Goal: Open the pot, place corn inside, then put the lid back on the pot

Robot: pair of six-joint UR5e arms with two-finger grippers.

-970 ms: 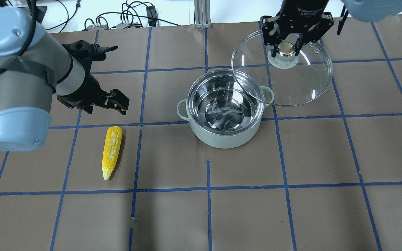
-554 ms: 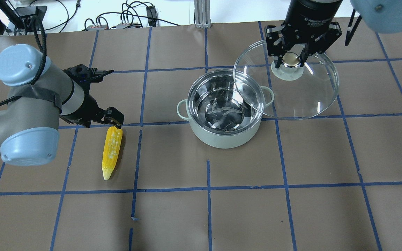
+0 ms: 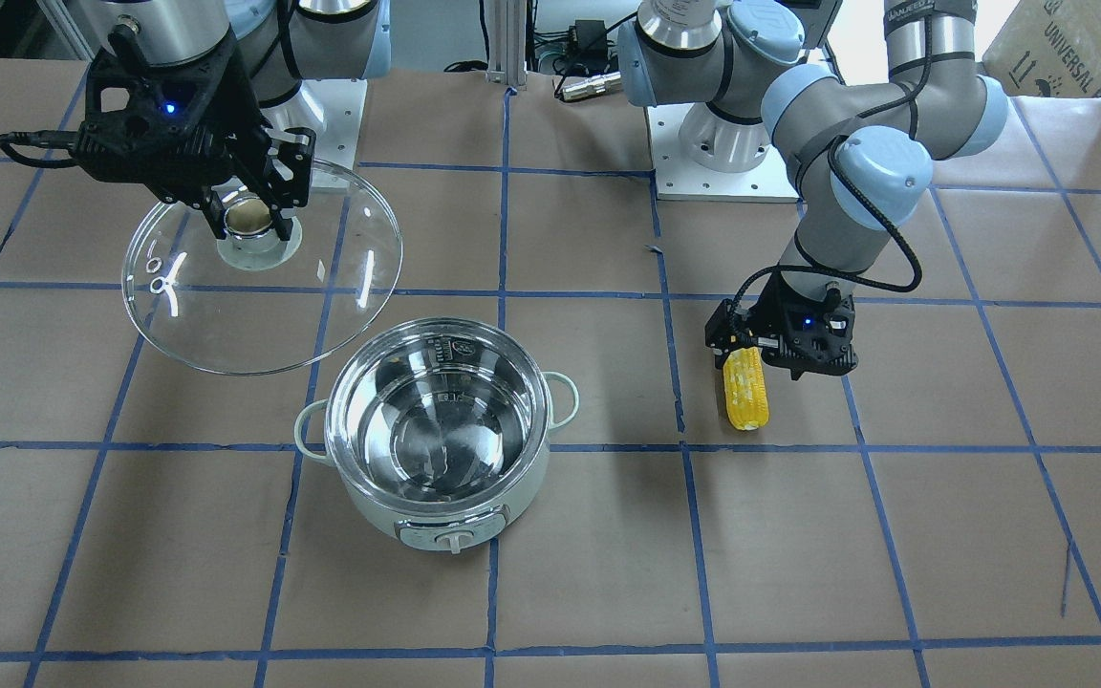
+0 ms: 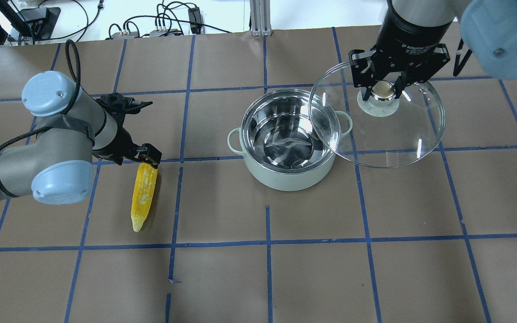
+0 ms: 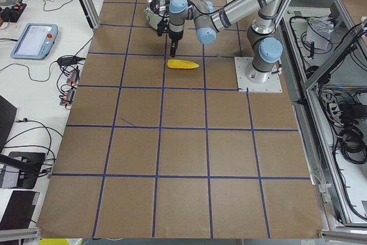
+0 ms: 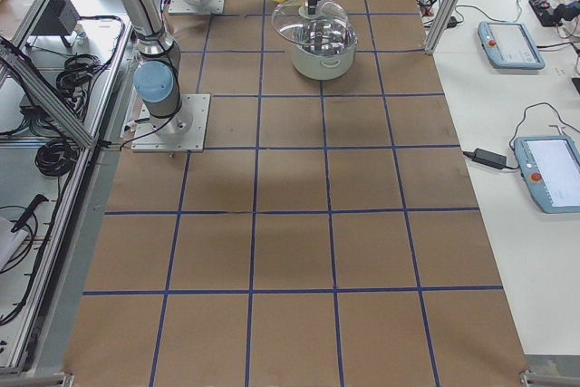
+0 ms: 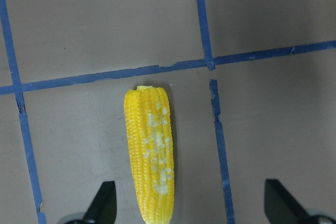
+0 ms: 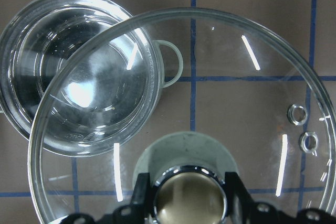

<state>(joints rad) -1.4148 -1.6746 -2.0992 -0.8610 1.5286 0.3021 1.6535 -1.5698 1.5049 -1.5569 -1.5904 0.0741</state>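
The pale mint pot (image 4: 285, 177) stands open mid-table, its steel inside bare; it also shows in the front view (image 3: 436, 502). My right gripper (image 4: 383, 89) is shut on the gold knob of the glass lid (image 4: 393, 139) and holds it in the air to the pot's right, the lid's edge overlapping the pot's right rim. The lid fills the right wrist view (image 8: 236, 77). The yellow corn (image 4: 144, 197) lies on the table left of the pot. My left gripper (image 4: 147, 159) is open and low over the corn's blunt end; in the left wrist view the corn (image 7: 149, 156) lies nearer one finger (image 7: 105, 203).
Blue tape lines grid the brown table. Cables and small boxes (image 4: 159, 27) lie along the far edge. The arms' base plates (image 3: 727, 162) sit at the robot's side. Tablets (image 5: 34, 39) lie on a side bench.
My left gripper has come down and toward the corn, now over its blunt end. My right gripper has carried the lid further right and slightly nearer, off most of the pot.
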